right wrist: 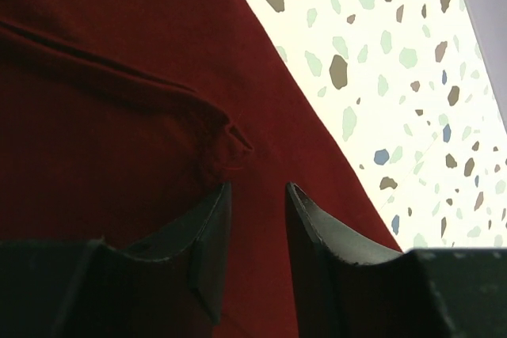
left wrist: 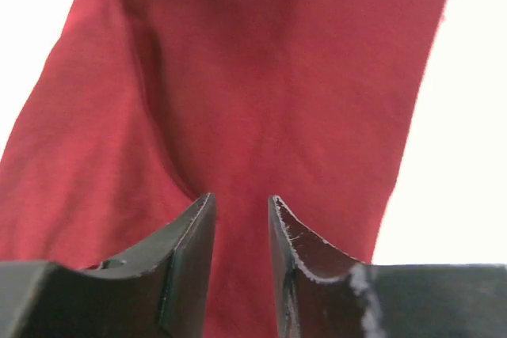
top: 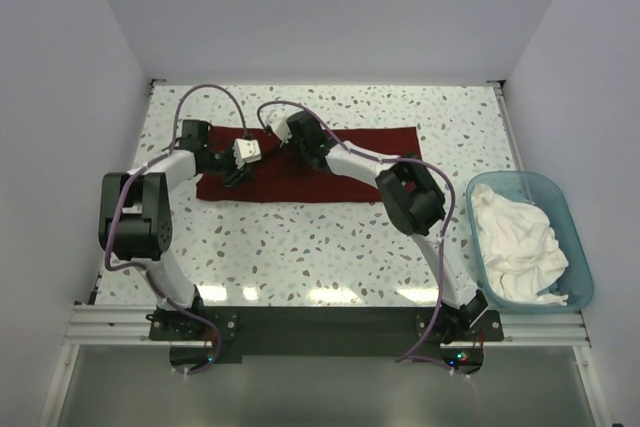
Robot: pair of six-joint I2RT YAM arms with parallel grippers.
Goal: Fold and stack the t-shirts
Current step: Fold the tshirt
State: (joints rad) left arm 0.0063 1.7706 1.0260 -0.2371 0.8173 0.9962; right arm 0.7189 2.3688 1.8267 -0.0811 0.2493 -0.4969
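The maroon t-shirt [top: 320, 167] lies as a long folded strip across the middle of the table. It fills the left wrist view [left wrist: 261, 93] and most of the right wrist view [right wrist: 119, 100], where a small fold puckers just ahead of the jaws. My left gripper [top: 238, 169] [left wrist: 242, 199] hangs over the strip's left part, jaws slightly apart with nothing between them. My right gripper [top: 268, 140] [right wrist: 257, 187] is close beside it near the shirt's far edge, also slightly apart and empty. The white t-shirt [top: 515, 237] lies crumpled in the light blue tub [top: 578, 252].
The tub stands at the table's right edge. The speckled tabletop [top: 330, 247] is walled at the back and on both sides. The left forearm crosses over the shirt's left half, the right one over its right half.
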